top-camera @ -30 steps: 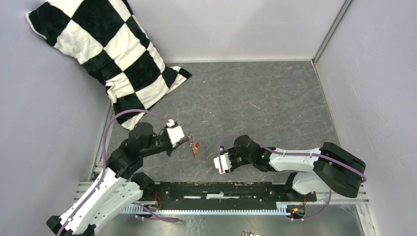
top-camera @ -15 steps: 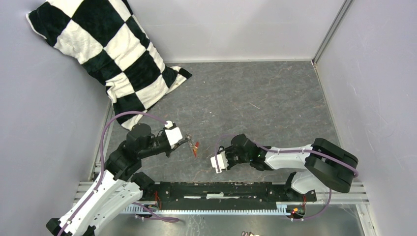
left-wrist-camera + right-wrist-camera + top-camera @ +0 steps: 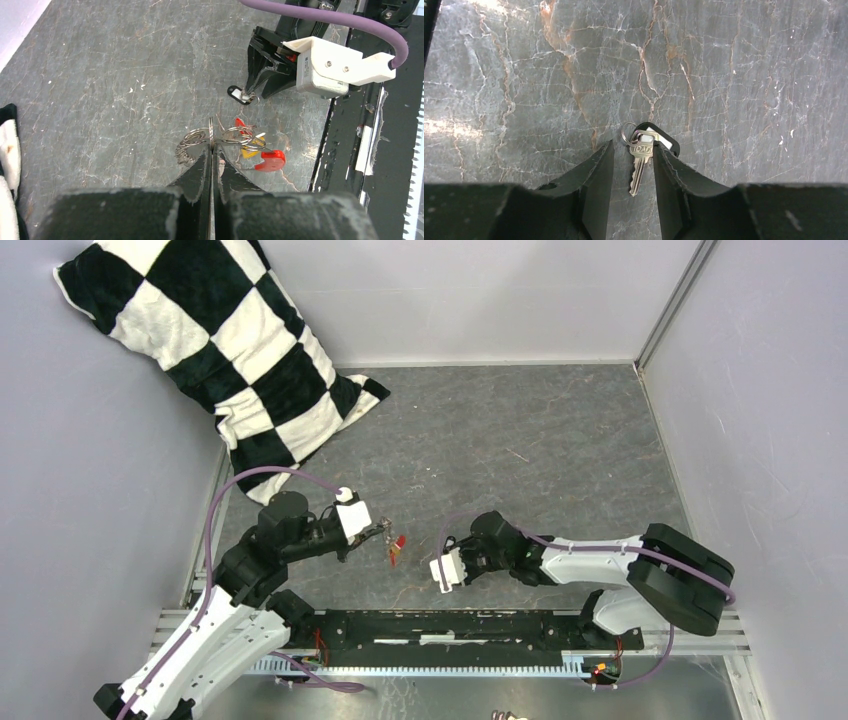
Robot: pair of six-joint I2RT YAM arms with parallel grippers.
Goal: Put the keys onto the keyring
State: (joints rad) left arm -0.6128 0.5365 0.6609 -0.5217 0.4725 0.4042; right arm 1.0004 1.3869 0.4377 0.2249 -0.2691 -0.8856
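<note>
**The right gripper gets ready to pinch the silver key**

The left gripper (image 3: 211, 150) is pinched tight on the keyring (image 3: 196, 135). A red key (image 3: 270, 160) and a yellow key (image 3: 249, 151) hang on the ring. The right gripper (image 3: 633, 145) is near it, down low on the grey table (image 3: 734, 75), with its jaws partly open. The silver key (image 3: 640, 160) with a black tag lies flat between its two fingers. One finger is right up against the key and the other is a little apart, so I think it has no hold of the key yet. To do this well, the right gripper should close slowly on the key so it does not slip or spin. The end with the hole should stay free to meet the ring. The left gripper should hold the ring very steady.
</note>
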